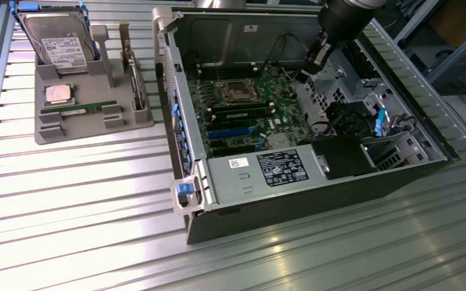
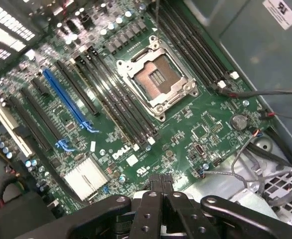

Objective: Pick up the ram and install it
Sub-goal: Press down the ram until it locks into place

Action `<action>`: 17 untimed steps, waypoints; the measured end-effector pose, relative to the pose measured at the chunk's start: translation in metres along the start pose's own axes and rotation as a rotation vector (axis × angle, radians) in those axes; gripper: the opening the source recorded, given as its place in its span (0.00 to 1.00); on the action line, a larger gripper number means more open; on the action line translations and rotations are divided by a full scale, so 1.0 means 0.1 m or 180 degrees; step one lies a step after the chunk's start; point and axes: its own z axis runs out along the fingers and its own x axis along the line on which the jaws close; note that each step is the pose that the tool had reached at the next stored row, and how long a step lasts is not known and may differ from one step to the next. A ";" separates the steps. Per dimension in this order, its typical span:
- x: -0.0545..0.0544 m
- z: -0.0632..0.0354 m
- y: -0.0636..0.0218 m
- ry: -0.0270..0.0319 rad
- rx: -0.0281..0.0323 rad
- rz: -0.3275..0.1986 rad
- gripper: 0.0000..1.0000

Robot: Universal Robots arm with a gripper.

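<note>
Bright overhead light is washing across the ribbed metal tabletop point(image 1: 79, 200), throwing white glare streaks along its slats. The open computer case point(image 1: 298, 182) is sitting darker inside, its walls shading the green motherboard point(image 2: 186, 124). Up close, shiny points are glinting and the edges are looking soft.

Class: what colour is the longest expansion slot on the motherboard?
Blue. The expansion slot on the motherboard shows best in the wrist view.
</note>
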 end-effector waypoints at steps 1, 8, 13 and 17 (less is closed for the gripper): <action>0.00 0.001 0.000 -0.0004 -0.0002 0.0054 0.11; 0.00 0.012 -0.001 -0.0062 -0.0021 0.0828 0.11; 0.00 0.017 -0.001 -0.0103 -0.0035 0.1368 0.11; 0.00 0.021 -0.002 -0.0125 -0.0043 0.1658 0.11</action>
